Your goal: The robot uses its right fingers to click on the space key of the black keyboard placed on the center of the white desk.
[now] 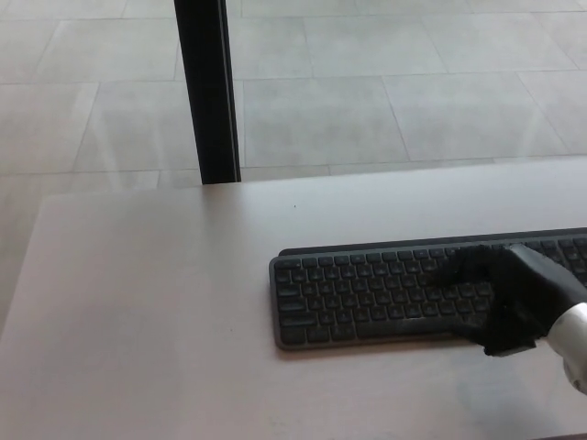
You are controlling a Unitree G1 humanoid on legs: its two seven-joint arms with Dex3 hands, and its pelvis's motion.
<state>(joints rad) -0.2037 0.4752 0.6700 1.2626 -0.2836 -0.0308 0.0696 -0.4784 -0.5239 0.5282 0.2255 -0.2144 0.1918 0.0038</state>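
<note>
One black keyboard lies lengthwise left-to-right, right hand seemingly over it.

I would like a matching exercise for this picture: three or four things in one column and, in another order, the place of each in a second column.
Things:
1. black keyboard
2. right hand
3. black post
4. white desk

Places:
A. standing behind the desk's far edge, toward the left
B. lying on the right half of the desk
C. over the right part of the keyboard
D. filling the lower part of the view, in front of the tiled floor

Pairs: 1-B, 2-C, 3-A, 4-D
</note>
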